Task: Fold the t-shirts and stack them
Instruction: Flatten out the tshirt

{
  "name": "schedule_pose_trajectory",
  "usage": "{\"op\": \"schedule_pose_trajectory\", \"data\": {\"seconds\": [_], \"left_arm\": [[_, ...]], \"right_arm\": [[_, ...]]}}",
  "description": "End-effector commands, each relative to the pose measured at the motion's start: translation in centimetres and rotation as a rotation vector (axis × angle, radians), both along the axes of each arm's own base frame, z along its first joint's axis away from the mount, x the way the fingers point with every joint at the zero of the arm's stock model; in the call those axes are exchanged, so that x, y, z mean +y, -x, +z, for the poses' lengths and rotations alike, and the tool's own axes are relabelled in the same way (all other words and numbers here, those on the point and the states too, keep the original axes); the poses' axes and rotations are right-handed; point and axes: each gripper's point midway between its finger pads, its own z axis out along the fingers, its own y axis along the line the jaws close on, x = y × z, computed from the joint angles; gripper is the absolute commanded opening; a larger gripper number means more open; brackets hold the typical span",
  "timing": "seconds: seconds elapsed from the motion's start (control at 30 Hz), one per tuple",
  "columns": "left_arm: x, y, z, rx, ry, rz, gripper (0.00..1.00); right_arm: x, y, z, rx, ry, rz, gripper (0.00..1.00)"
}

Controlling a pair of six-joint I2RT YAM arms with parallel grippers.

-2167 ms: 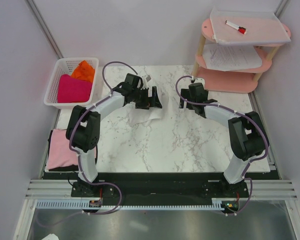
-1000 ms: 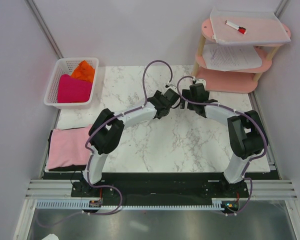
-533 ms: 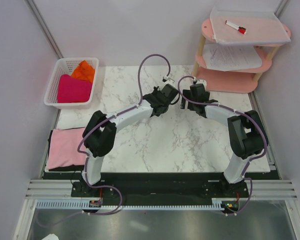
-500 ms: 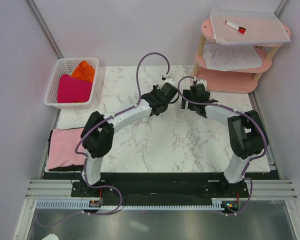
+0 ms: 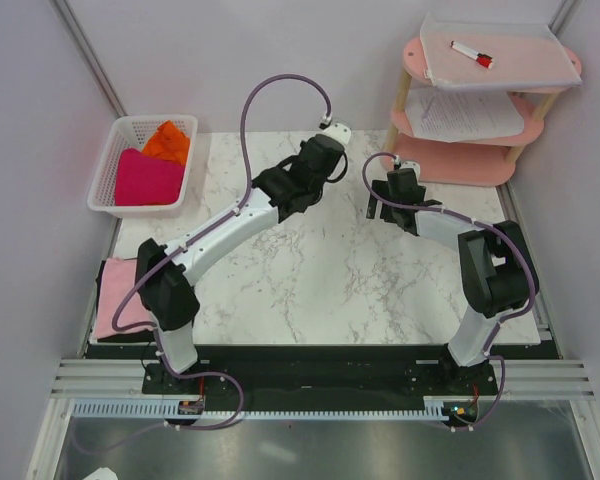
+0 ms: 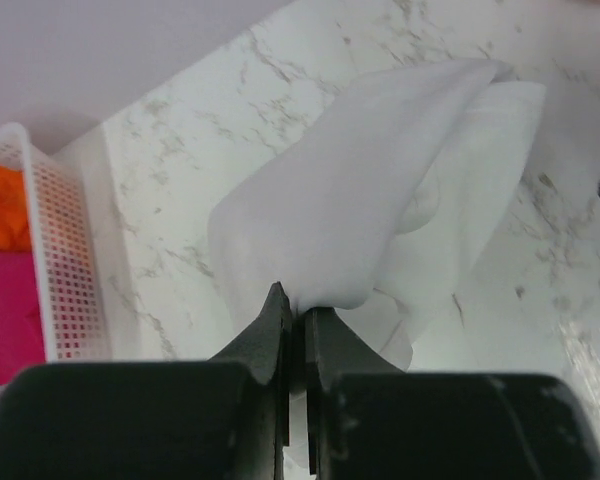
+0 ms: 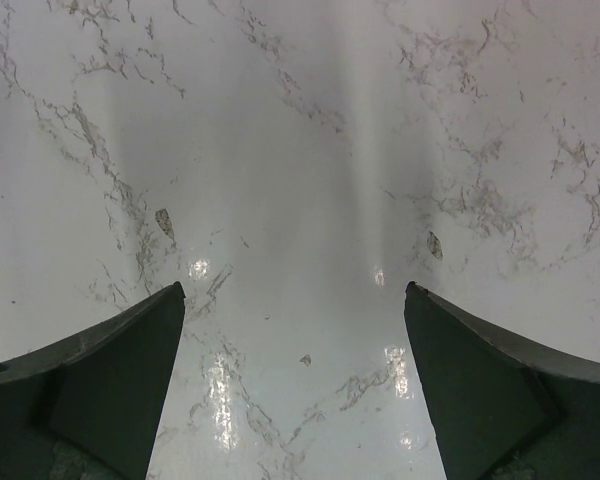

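Got the white t-shirt (image 6: 380, 200) pinched tight by its edge in the left gripper (image 6: 298, 305), bunched up over the far middle of the marble table (image 5: 310, 290). Got the right gripper (image 7: 292, 290) spread wide just to the right, holding nothing.

**My corner: marble and pale walls**

I work on a white, grey-veined marble tabletop (image 5: 330, 290) between plain pale lilac walls (image 5: 280, 60). At my far right stands a pink three-tier shelf (image 5: 458, 168) with paper sheets (image 5: 470, 112). Light glares off the marble.
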Motion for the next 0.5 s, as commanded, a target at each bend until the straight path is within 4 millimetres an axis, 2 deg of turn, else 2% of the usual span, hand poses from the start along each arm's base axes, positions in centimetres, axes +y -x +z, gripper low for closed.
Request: {"op": "schedule_pose_trajectory", "data": {"seconds": [0.0,0.03,0.07,0.1,0.13,0.17,0.2,0.27,0.3,0.33,0.37,0.4,0.43,0.47], "left_arm": [[-2.3,4.6,-3.4,0.213,0.157,-0.183,0.02],[-2.5,5.5,-2.4,0.211,0.217,-0.200,0.02],[-2.5,5.9,-2.2,0.213,0.243,-0.210,0.02],[-2.6,6.2,-2.8,0.220,0.266,-0.217,0.02],[-1.9,6.4,-1.6,0.202,0.317,-0.208,0.02],[-1.3,6.3,-1.8,0.206,0.338,-0.192,0.02],[-1.0,6.4,-2.8,0.239,0.359,-0.191,0.02],[1.2,5.1,-4.5,0.290,0.418,-0.107,0.02],[1.6,5.3,-6.7,0.364,0.455,-0.088,0.02],[3.4,4.3,-8.0,0.395,0.481,-0.035,0.13],[3.8,4.3,-10.8,0.474,0.489,-0.023,0.28],[4.3,3.7,-11.9,0.493,0.509,0.006,0.55],[5.8,2.7,-13.0,0.509,0.518,0.052,0.91],[6.3,2.3,-14.7,0.537,0.512,0.078,0.99]], "right_arm": [[0.1,-0.2,1.4,-0.036,-0.033,-0.002,0.98],[0.3,-0.2,1.2,-0.032,-0.036,0.002,0.98],[0.4,-0.2,1.1,-0.029,-0.038,0.003,0.98],[0.4,-0.2,1.0,-0.028,-0.042,0.004,0.98],[0.6,-0.2,0.9,-0.027,-0.048,0.007,0.98],[0.6,-0.2,0.8,-0.023,-0.051,0.008,0.98],[0.7,-0.2,0.7,-0.020,-0.051,0.010,0.98],[0.9,-0.2,0.6,-0.017,-0.061,0.017,0.98],[0.9,-0.2,0.6,-0.018,-0.062,0.018,0.98],[0.9,-0.2,0.6,-0.016,-0.064,0.019,0.98],[1.1,-0.2,0.6,-0.015,-0.065,0.026,0.98],[1.1,-0.2,0.6,-0.016,-0.068,0.028,0.98],[1.2,-0.3,0.7,-0.016,-0.072,0.033,0.98],[1.3,-0.2,0.5,-0.011,-0.075,0.036,0.98]]}}
